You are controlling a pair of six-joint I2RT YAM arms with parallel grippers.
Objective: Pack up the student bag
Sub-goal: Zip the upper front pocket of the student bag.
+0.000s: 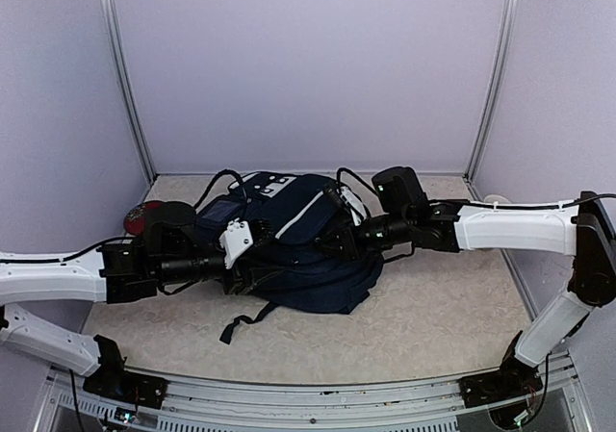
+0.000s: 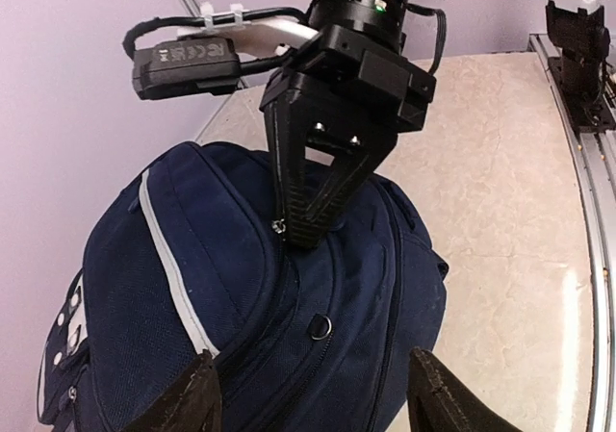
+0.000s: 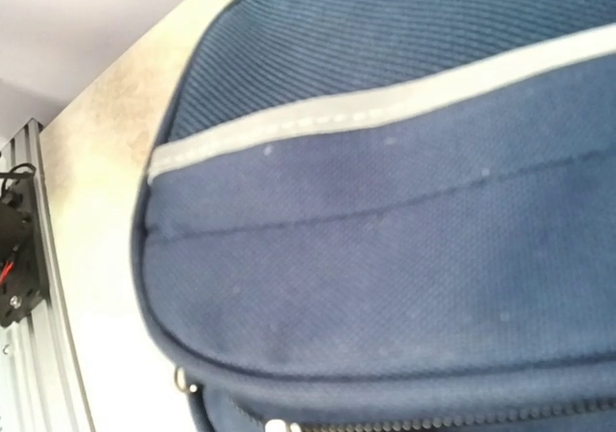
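Observation:
The student bag is a dark navy backpack with a thin white stripe. It lies in the middle of the table with its white patches toward the back. My right gripper comes in from the right. In the left wrist view it is pinched shut at a small metal zipper pull on top of the bag. My left gripper is open, with its fingertips spread over the bag's near side. The right wrist view shows mostly bag fabric, the stripe and a zipper; its own fingers are hidden.
A red and dark round object lies at the far left by the wall. A blue-grey flat thing sits against the bag's left side. A black strap trails toward the front. An aluminium rail runs along the near edge.

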